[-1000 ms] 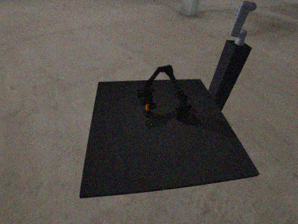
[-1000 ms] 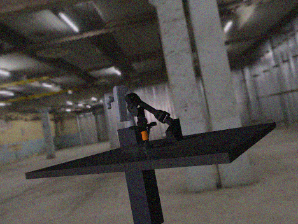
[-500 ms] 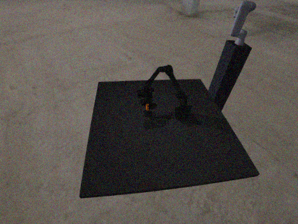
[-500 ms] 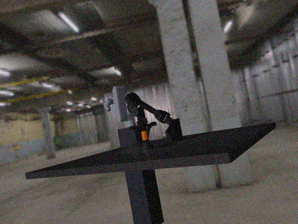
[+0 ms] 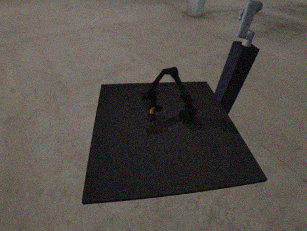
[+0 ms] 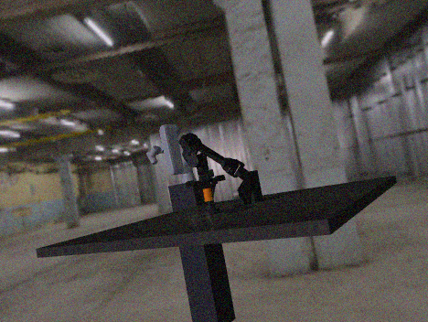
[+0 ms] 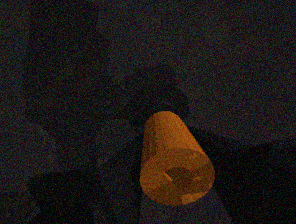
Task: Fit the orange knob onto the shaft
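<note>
The black hand [image 5: 153, 111] [image 6: 208, 187] is part-way open, its fingers closed on the orange knob [image 5: 152, 111] [image 6: 208, 195] [image 7: 172, 155]. The knob is above the dark bench [image 5: 170, 154] [image 6: 283, 215].

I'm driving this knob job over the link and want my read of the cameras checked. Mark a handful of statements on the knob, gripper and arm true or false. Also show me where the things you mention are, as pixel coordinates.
1. The orange knob [image 5: 152, 111] [image 6: 208, 195] [image 7: 172, 145] is held by the gripper. True.
2. The knob lies loose on the black table top [image 5: 157, 164] [image 6: 293, 208]. False: it is between the fingers.
3. In the wrist view, an opening shows in the knob's near end. True.
4. The knob is grey. False: it is orange.
5. The arm [image 5: 170, 70] [image 6: 212, 155] is stretched out straight. False: it is sharply bent.
6. The exterior view shows the knob below the arm's raised elbow. True.
</note>
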`<state>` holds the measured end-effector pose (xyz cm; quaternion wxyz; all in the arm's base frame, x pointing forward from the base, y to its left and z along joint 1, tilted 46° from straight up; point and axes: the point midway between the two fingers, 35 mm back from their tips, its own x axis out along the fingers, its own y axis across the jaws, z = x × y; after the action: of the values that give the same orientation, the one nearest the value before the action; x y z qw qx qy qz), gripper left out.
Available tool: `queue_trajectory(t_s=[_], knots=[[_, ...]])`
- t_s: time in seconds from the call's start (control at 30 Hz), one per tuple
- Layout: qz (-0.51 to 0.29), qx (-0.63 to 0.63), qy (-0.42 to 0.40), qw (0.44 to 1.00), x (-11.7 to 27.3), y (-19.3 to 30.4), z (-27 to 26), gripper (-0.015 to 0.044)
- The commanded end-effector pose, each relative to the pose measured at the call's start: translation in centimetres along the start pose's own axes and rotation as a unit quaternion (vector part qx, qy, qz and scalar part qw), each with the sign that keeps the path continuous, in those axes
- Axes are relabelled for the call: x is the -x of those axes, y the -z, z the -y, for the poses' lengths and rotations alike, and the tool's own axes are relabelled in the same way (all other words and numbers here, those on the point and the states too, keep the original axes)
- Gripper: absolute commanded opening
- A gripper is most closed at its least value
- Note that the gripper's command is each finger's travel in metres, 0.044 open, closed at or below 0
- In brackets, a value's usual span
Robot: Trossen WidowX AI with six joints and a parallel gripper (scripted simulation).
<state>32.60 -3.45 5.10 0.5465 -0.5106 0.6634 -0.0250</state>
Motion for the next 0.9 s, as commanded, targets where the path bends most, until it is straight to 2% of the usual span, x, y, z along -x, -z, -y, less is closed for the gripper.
queue_trajectory(t_s=[0.0, 0.67, 0.87], knots=[[0.0, 0.007, 0.003, 1.0, -0.05, -0.07, -0.01, 0.0], [0.0, 0.007, 0.003, 1.0, 0.27, -0.03, 0.09, 0.0], [0.0, 0.09, 0.003, 0.996, 0.31, -0.15, 0.08, 0.0]])
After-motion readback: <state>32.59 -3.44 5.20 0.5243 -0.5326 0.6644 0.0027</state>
